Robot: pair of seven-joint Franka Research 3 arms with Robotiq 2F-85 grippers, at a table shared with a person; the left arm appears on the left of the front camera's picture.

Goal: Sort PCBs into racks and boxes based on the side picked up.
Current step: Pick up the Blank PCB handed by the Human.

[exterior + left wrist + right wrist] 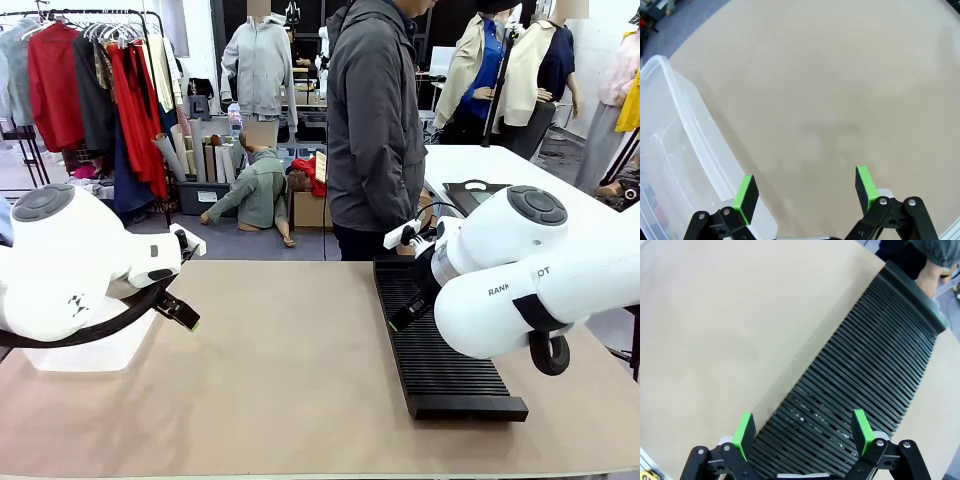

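Beige tabletop (280, 370), black rack (440, 350), clear box (685, 115), left gripper (805, 177) and right gripper (802, 417) spread wide, empty, clothes rail (100, 15) behind person (375, 130)

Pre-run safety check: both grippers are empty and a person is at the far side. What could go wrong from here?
1. The person's hand is at the far end of the rack, while the right gripper hangs open over its slots. A move along the rack could meet that hand.
2. The left gripper, open, sits close beside the rim of the tub. Coming straight down might clip the rim and shove the tub.
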